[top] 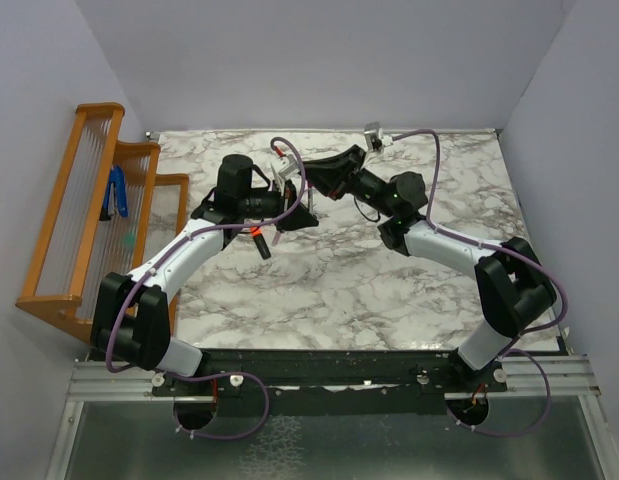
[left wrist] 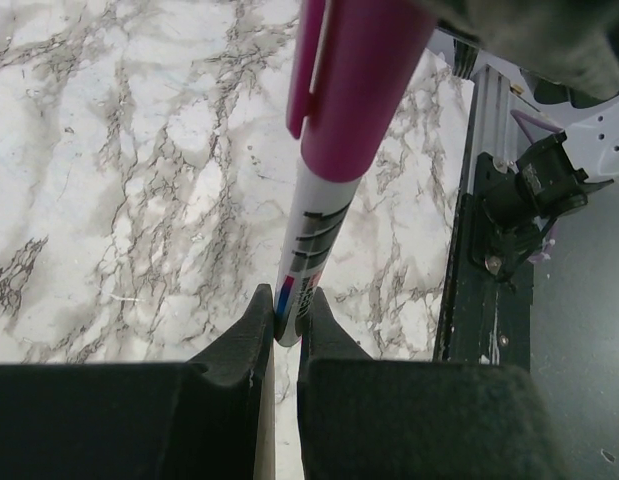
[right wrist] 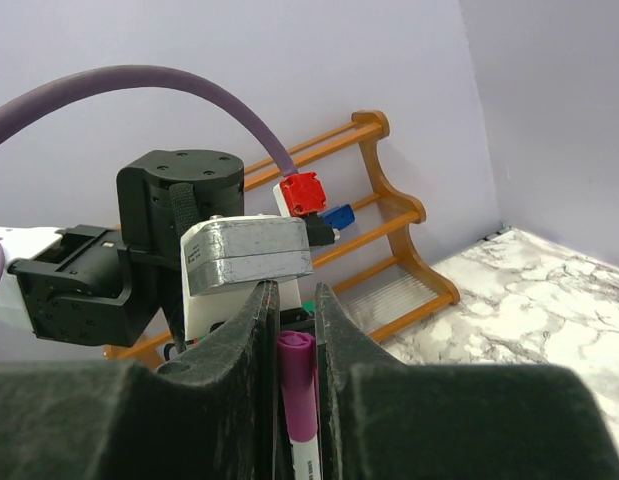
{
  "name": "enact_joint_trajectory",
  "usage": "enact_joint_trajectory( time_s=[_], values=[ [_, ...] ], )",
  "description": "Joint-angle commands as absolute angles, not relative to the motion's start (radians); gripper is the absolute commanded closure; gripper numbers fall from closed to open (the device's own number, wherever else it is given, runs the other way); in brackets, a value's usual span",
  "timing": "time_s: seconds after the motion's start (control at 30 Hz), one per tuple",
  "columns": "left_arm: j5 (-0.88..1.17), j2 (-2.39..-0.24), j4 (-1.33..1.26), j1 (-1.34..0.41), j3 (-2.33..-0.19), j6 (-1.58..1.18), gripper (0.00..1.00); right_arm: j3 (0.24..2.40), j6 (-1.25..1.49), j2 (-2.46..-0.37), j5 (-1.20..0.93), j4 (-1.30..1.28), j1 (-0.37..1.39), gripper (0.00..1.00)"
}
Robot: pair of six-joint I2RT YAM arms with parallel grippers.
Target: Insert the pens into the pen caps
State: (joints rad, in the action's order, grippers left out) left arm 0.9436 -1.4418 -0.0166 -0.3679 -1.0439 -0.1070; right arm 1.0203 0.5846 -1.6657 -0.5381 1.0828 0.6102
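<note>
**Left wrist view.** The left gripper (left wrist: 286, 318) was closed to a narrow slot. Its fingers (left wrist: 239, 345) clamped the lower barrel of the thin white pen (left wrist: 311, 240). The pen stood upright from the fingertips. The magenta cap (left wrist: 359, 90) sat over the pen's far end, with its clip on the left side. A dark, blurred mass covered the top of the cap; it was probably the right gripper (left wrist: 529, 35), but the focus was too poor to confirm this. The marble tabletop (left wrist: 119, 180) lay below the pen.

**Right wrist view.** The right gripper's fingers (right wrist: 334, 330) were drawn almost together. The magenta cap stood between them, gripped on both sides. The white barrel emerged from the cap at the bottom. The left arm's wrist housing (right wrist: 244, 255) stood directly ahead of the fingertips. Beyond it was the wooden rack (right wrist: 389, 210), which held the blue-handled tool (right wrist: 337, 216).

**Top external view.** The two grippers met tip to tip above the middle of the table. The capped pen was held between them and was mostly hidden. The black marker (top: 262, 245), orange end visible, lay on the marble just beside the left gripper, on its wrist side.
</note>
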Motion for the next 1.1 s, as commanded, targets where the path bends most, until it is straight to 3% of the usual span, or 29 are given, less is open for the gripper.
enact_joint_trajectory(
  time_s=[0.0,0.27,0.43,0.5,0.63,0.7,0.87,1.07],
  values=[
    [0.872,-1.333,-0.457,-0.289,-1.144,-0.194,1.00,0.884,0.647,-1.754,-0.815,0.803,0.695,1.00],
    [0.893,-1.308,-0.460,-0.261,-1.114,-0.200,1.00,0.882,0.634,-1.760,-0.797,0.784,0.695,1.00],
    [0.941,-1.292,-0.443,-0.261,-1.010,-0.211,1.00,0.985,0.523,-1.723,-0.666,0.589,0.685,0.98],
    [0.934,-1.272,-0.431,-0.261,-0.951,-0.206,1.00,1.047,0.471,-1.700,-0.590,0.528,0.673,0.89],
    [0.883,-1.245,-0.347,-0.263,-0.865,-0.171,1.00,1.164,0.385,-1.665,-0.468,0.458,0.636,0.56],
    [0.833,-1.242,-0.282,-0.265,-0.842,-0.159,1.00,1.236,0.357,-1.663,-0.452,0.421,0.604,0.46],
    [0.684,-1.289,-0.019,-0.279,-0.861,-0.113,1.00,1.311,0.349,-1.637,-0.429,0.358,0.503,0.42],
    [0.399,-1.417,0.188,-0.320,-0.888,-0.120,1.00,1.128,0.311,-1.451,-0.202,0.357,0.450,0.28]
  ],
)
